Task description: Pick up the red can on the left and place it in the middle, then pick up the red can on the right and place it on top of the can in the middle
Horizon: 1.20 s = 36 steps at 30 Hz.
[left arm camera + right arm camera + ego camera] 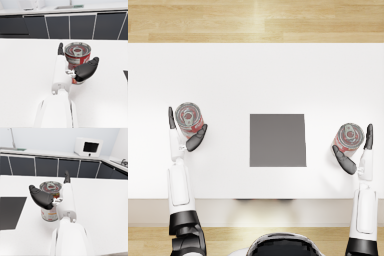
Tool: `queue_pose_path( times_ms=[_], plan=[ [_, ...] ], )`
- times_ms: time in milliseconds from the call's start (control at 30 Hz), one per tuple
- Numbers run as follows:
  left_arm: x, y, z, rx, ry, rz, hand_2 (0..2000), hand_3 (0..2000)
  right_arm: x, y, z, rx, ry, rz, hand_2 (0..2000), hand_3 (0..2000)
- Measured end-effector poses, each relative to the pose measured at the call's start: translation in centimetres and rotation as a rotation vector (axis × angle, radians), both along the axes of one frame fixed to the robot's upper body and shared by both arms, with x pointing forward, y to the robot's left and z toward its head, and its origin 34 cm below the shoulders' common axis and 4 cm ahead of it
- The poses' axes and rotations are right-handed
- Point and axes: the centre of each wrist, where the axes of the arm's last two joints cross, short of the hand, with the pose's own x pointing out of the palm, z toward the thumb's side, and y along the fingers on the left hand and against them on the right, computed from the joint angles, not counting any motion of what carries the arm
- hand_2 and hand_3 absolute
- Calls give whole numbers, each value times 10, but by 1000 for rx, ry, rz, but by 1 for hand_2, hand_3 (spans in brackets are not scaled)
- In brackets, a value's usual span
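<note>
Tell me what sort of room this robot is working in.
Most likely a rendered kitchen: a white microwave sits on a counter over dark cabinets, and a sink is set into the counter behind the white table.

Bright even rendered light, soft low-res blur; faint shadows, mild glare on white table [256,75]

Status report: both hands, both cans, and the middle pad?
Left hand around left can, right hand around right can; firm grip unclear. Both cans upright on table. Grey pad bare, path clear.
</note>
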Motion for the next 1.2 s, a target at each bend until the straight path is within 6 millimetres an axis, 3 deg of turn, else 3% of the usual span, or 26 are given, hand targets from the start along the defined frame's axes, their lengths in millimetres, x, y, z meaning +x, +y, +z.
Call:
queue_pose_path(
  times_ms=[267,900,933,967,1033,1067,1200],
  plan=[
    [9,0,-22,-41,104,17,0,0,13,2,-19,28,75,-11,0,0],
    [25,0,-32,-121,179,45,0,0,27,2,-55,80,217,-33,0,0],
    [26,0,-32,-122,179,45,1361,327,28,2,-55,82,219,-33,1361,327],
    [26,-1,-32,-126,179,38,2000,653,28,2,-55,83,222,4,2000,653],
    [26,-1,-31,-130,174,26,2000,1307,28,2,-54,85,222,52,2000,1307],
    [25,-1,-30,-128,164,30,2000,1520,28,3,-53,86,214,40,2000,1520],
    [20,-7,-14,-98,77,1,2000,1520,29,7,-37,81,147,42,2000,1520]
  ],
)
